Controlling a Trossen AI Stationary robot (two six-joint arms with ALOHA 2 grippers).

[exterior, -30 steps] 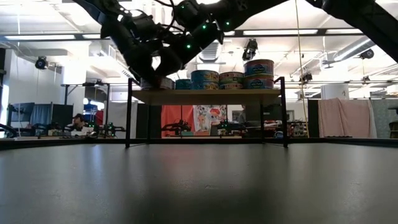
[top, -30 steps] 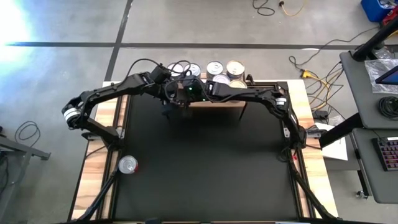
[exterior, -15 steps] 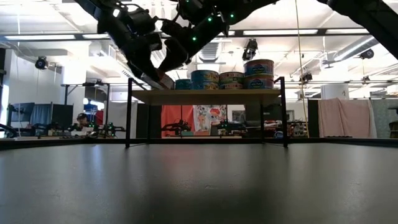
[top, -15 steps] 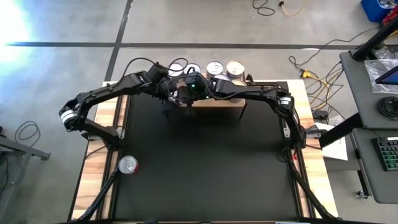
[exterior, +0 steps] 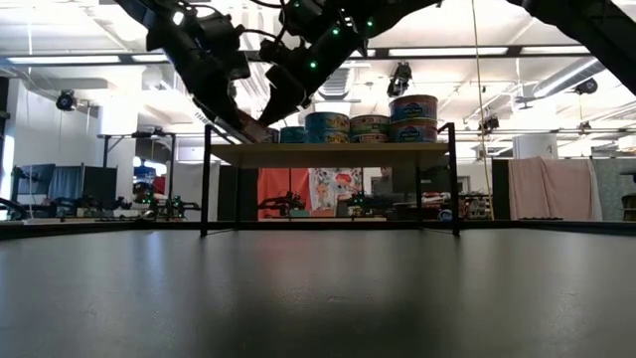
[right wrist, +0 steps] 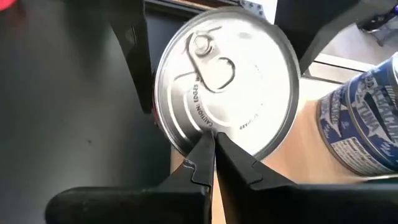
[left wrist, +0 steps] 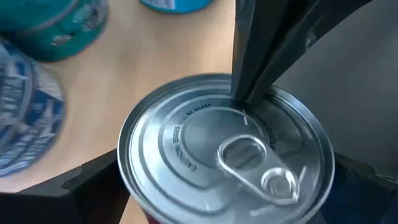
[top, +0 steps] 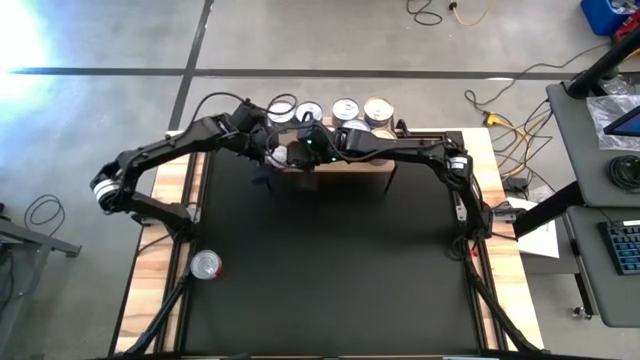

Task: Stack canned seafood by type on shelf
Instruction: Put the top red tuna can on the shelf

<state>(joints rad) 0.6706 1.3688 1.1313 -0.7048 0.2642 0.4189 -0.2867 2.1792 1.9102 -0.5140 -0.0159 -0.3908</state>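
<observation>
A silver-topped tin point(left wrist: 227, 155) with a pull tab is tilted at the left end of the shelf point(exterior: 338, 154), close to its edge. My left gripper point(left wrist: 227, 186) is open, with one finger on each side of the tin; whether they touch it, I cannot tell. My right gripper point(right wrist: 211, 149) is shut, its tips down on the tin's top. In the high view both grippers meet over this tin point(top: 284, 153). In the low view the arms hide most of it. My right gripper presses its shut fingertips point(left wrist: 245, 102) on the tin's flat top, just inside the rim point(right wrist: 208, 127) on the side away from the pull tab. The fingers slant down onto it from the table's right. The tin is tilted on the shelf top.
Several other tins point(exterior: 370, 126) stand in a row on the shelf, some blue-labelled, with one pair stacked point(exterior: 414, 106) at its right end. More silver tops point(top: 362, 108) show on the back part of the shelf. A red-sided can point(top: 205, 264) stands alone at the table's near left. The black mat point(top: 330, 260) lies bare.
My right gripper has tipped its shut fingers further down over the tin. My left gripper has eased back and up from the tin, staying open. The tin has tipped on the shelf.
</observation>
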